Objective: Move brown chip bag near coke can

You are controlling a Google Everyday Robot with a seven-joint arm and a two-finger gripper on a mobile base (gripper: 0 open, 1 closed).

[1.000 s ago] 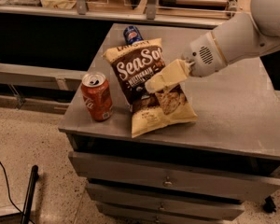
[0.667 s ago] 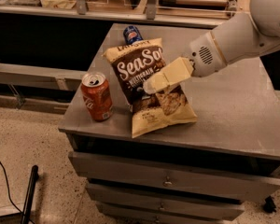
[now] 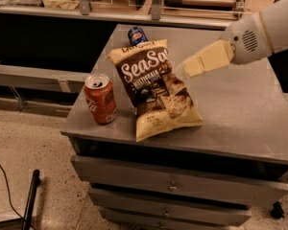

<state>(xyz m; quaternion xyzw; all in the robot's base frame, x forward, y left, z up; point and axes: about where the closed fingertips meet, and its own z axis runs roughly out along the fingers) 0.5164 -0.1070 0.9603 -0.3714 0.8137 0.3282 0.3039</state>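
The brown chip bag (image 3: 156, 87) lies flat on the grey metal table (image 3: 240, 109), its lower corner near the front edge. The coke can (image 3: 100, 99) stands upright just left of the bag, at the table's front left corner, a small gap from it. My gripper (image 3: 194, 67) hangs above the table to the right of the bag's top and clear of it. Its cream fingers (image 3: 209, 59) are open and hold nothing. The white arm comes in from the upper right.
A blue Pepsi can (image 3: 137, 35) lies on its side behind the bag's top edge. The table has drawers (image 3: 173, 186) below its front. A black pole and cable (image 3: 31, 195) lie on the floor at the left. Shelving and railings run along the back.
The gripper has let go of the chip bag and pulled back up and to the right. The bag now lies flat beside the coke can.
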